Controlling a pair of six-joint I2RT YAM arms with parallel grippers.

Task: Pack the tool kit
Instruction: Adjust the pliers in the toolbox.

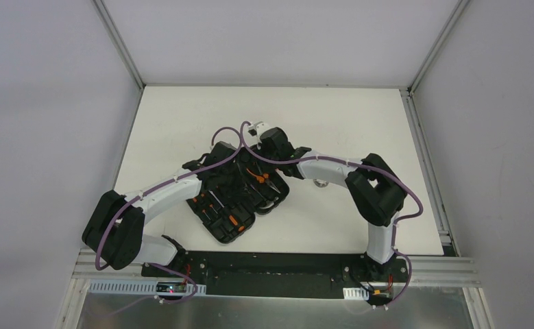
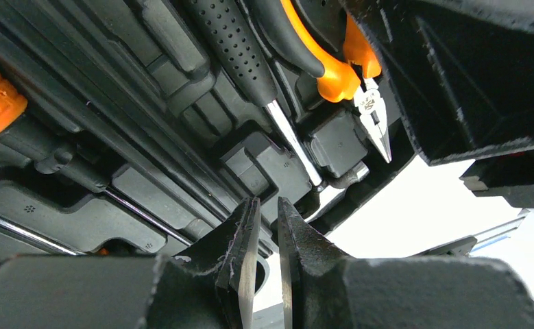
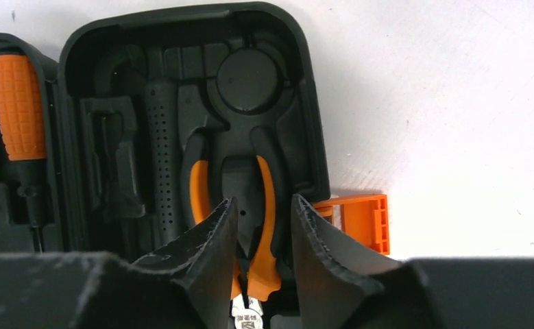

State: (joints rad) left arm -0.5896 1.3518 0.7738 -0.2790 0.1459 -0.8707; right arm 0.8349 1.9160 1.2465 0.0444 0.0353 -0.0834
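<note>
The black tool case (image 1: 224,229) is lying open in the middle of the white table (image 1: 360,116), turned a bit sideways. Both arms are reaching over it, the left arm from the left and the right arm from the right.

The right gripper (image 3: 264,202) is hanging just above the pliers (image 3: 197,185). Its two fingers are standing apart, one on each side of an orange pliers handle, so it is holding nothing. The pliers are lying in their slot in the far right half of the case. A black dotted handle (image 3: 161,164) is sitting in the slot just beside them. A small orange latch (image 3: 360,219) is sticking out from the edge of that half onto the table. In the other half, a screwdriver with an orange handle (image 3: 18,110) is lying in its place.

The left gripper (image 2: 265,205) is sitting low at the edge of the case. Its fingers are almost together, with only a thin gap. I cannot tell if they are pinching the edge.
</note>
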